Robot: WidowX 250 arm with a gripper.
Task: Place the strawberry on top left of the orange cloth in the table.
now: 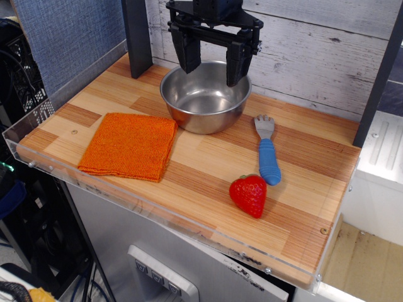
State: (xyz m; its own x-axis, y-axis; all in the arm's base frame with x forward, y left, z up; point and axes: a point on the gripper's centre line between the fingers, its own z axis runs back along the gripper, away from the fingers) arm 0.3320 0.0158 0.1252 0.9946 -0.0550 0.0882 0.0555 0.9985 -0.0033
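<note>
The red strawberry point(249, 194) lies on the striped wooden table point(201, 170) near the front right, its green top toward the fork. The orange cloth point(130, 145) lies flat at the front left of the table, well apart from the strawberry. My black gripper point(213, 67) hangs open and empty at the back, above the steel bowl, far from both the strawberry and the cloth.
A steel bowl point(205, 95) stands at the back middle, right of the cloth's far corner. A fork with a blue handle point(267, 153) lies just behind the strawberry. A clear acrylic rim point(145, 211) edges the table. A dark post point(136, 38) stands at the back left.
</note>
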